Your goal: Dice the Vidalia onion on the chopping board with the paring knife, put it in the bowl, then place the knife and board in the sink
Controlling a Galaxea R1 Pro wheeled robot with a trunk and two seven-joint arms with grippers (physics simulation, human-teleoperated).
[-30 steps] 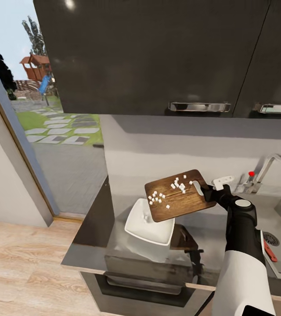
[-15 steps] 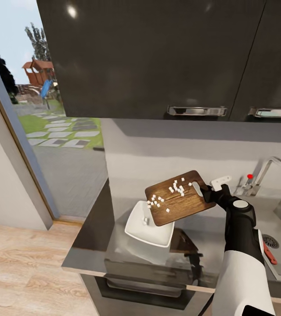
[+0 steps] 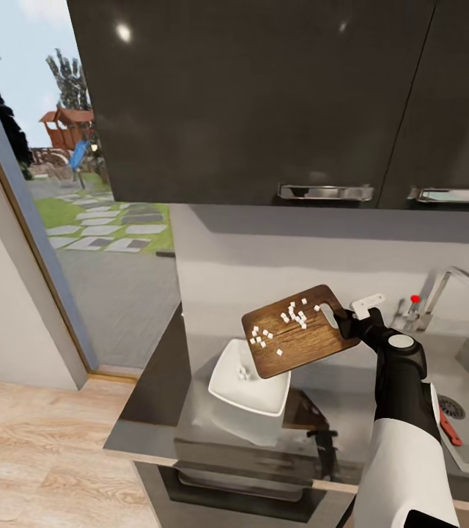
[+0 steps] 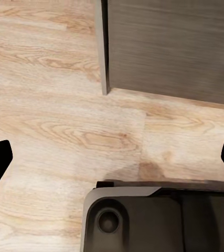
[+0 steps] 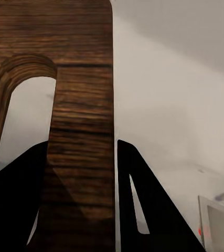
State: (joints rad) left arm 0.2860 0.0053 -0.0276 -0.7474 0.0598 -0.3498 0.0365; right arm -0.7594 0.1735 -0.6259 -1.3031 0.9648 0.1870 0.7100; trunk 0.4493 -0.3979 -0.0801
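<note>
Head view: onion dice [image 3: 293, 315] on chopping board [image 3: 300, 337]

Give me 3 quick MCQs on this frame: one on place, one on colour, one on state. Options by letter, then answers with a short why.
1. Where is the chopping board?
A. flat on the countertop
B. held in the air, tilted over the bowl
C. in the sink

2. What colour is the bowl?
A. white
B. red
C. dark grey

3. What is the right gripper doing?
A. hanging open over the floor
B. shut on the knife
C. shut on the board's slotted end

Answers:
1 B: the head view shows the board raised off the countertop, its low end over the bowl.
2 A: glossy white, with a few onion pieces inside.
3 C: the right wrist view shows one finger in the board's slot and the other outside its end edge.
</note>
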